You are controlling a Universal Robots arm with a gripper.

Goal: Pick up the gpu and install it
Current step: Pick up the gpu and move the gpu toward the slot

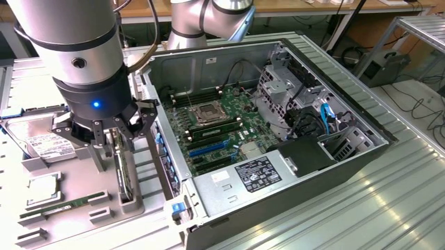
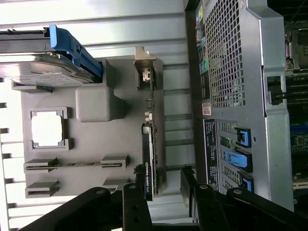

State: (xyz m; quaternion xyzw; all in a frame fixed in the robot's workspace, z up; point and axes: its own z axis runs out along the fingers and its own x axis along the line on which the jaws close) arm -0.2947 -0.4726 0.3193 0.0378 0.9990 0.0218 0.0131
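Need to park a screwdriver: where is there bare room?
Bare: the ribbed tabletop on the exterior view's right of the computer case. Crowded: the parts tray, carrying hard drive, processor, memory stick and gpu, with the open gripper over the gpu.

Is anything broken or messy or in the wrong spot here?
Nothing looks broken or spilled. The computer case lies on its side with its side open, which suits the work. The gpu stands neatly on edge in the gray tray, with the open gripper right above it.

Arm points downward, its hand spread wide open
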